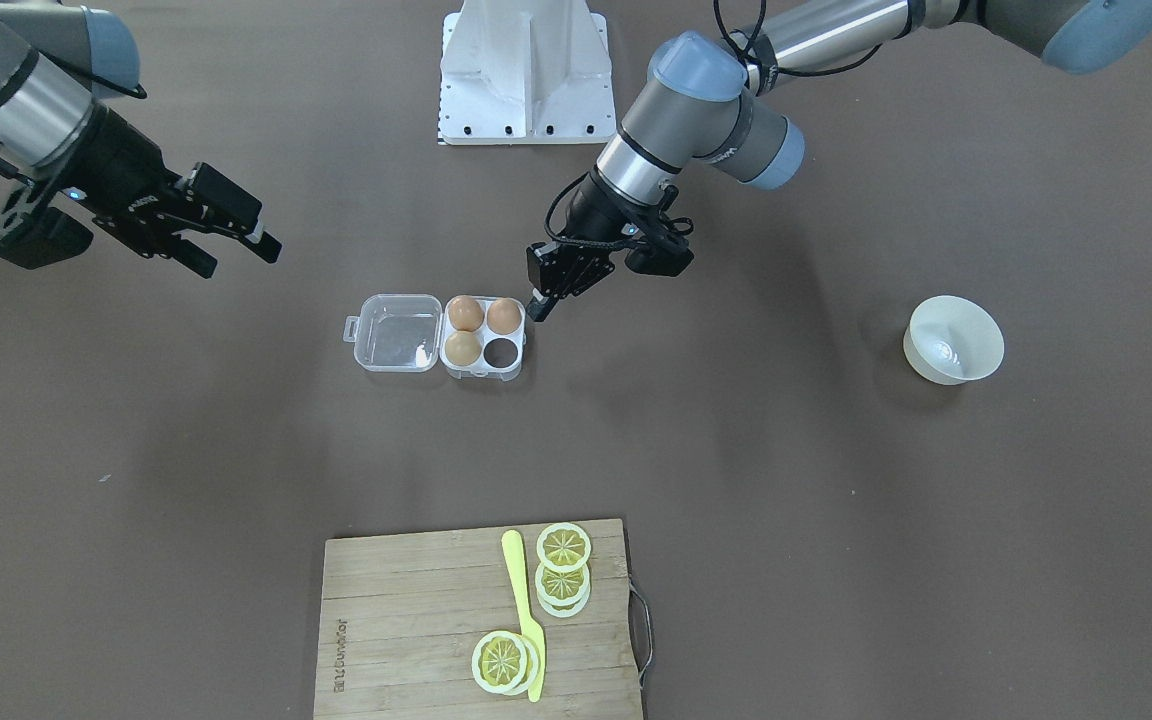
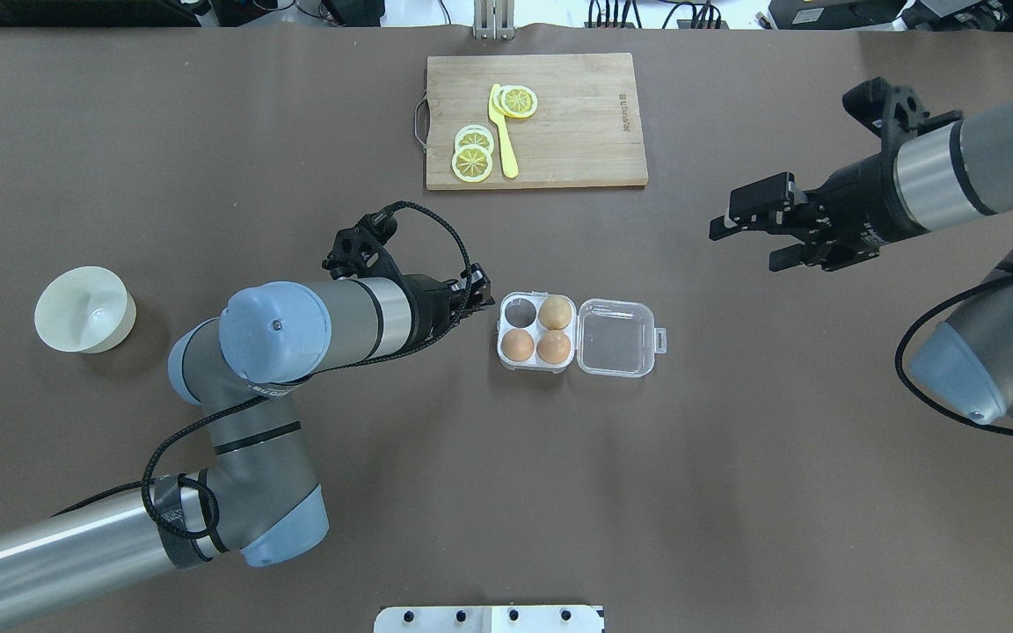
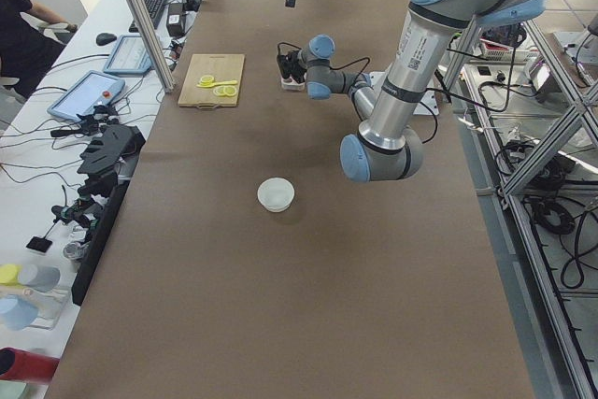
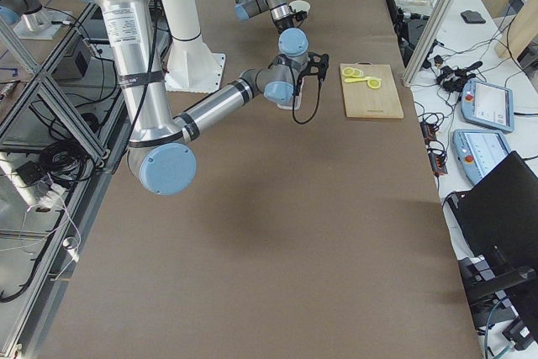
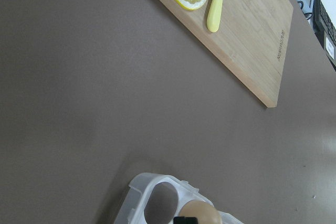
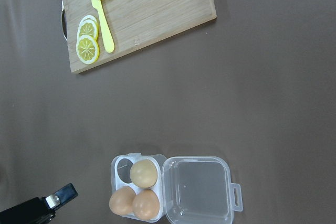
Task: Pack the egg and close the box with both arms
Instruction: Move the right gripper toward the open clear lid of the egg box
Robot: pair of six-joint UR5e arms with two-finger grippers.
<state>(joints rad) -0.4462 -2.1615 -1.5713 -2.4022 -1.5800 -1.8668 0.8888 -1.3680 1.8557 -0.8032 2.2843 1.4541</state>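
Note:
The clear box [image 2: 506, 330] stands open at mid-table, its lid [image 2: 616, 338] lying flat toward my right arm. Two reddish-brown eggs [image 2: 518, 345] [image 2: 553, 347] fill the near cells; I cannot tell which is the task's egg. A paler tan egg [image 2: 555, 312] fills a far cell, and the other far cell [image 2: 520, 309] is empty. My left gripper [image 2: 480, 299] looks shut and empty, just beside the box's left edge, and shows in the front view [image 1: 538, 303]. My right gripper [image 2: 744, 248] is open and empty, raised well right of the lid. The right wrist view shows the box [image 6: 118, 179] from above.
A wooden cutting board [image 2: 577, 132] with lemon slices [image 2: 471, 158] and a yellow knife [image 2: 502, 132] lies at the far side. An off-white bowl [image 2: 84, 309] stands far left, by my left arm's elbow. The robot's white base plate [image 2: 489, 620] is at the near edge.

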